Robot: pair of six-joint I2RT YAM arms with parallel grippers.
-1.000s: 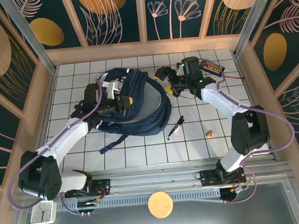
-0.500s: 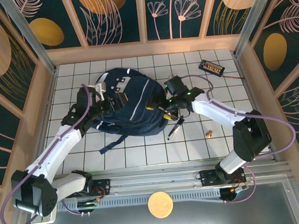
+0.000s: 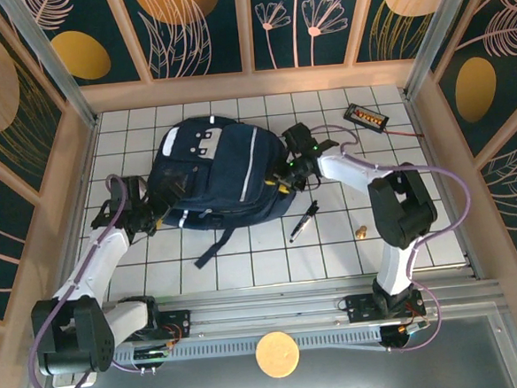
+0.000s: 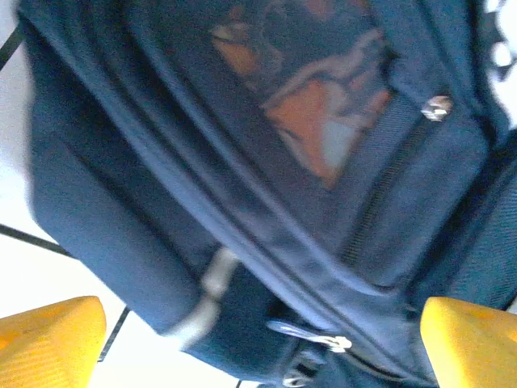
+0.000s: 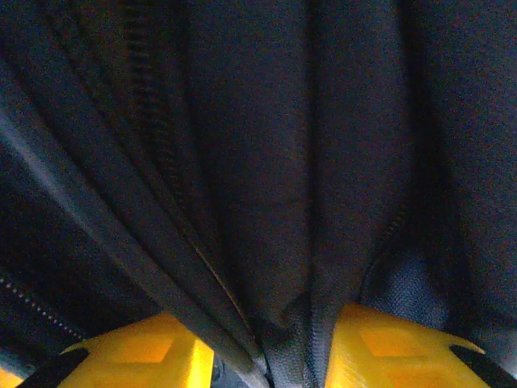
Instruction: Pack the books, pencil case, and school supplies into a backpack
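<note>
Down at the near rail sits a round wooden disc, dead at 6 o'clock. Step up onto the white tiled table and there's the pen, lying loose at about 4 o'clock from the middle. Its long axis runs 7 to 1, pale tip toward the near side, well clear of both arms. Just right of it sits a small brass-coloured piece.

Over at 9 o'clock, the left gripper hovers at the bag's left edge. Its yellow fingers are spread wide, with nothing between them and the bag's side pocket and zip straight ahead.

Now the big one: the backpack lies flat in the middle of the table, front face up. Its broad spread runs roughly 9 to 3, with the white-buckled pocket up at the 11 o'clock corner. The thin white stripe runs near 12 to 6 on its right half, and a loose strap trails off toward 7. Which end is the top, I can't tell.

On the bag's 3 o'clock edge, the right gripper is buried in the fabric. Its wrist view shows the two yellow fingers pinching a bunched fold of navy cloth beside a zip line.

Farthest out, at 2 o'clock, is a black tray with orange pieces, well apart from everything.
</note>
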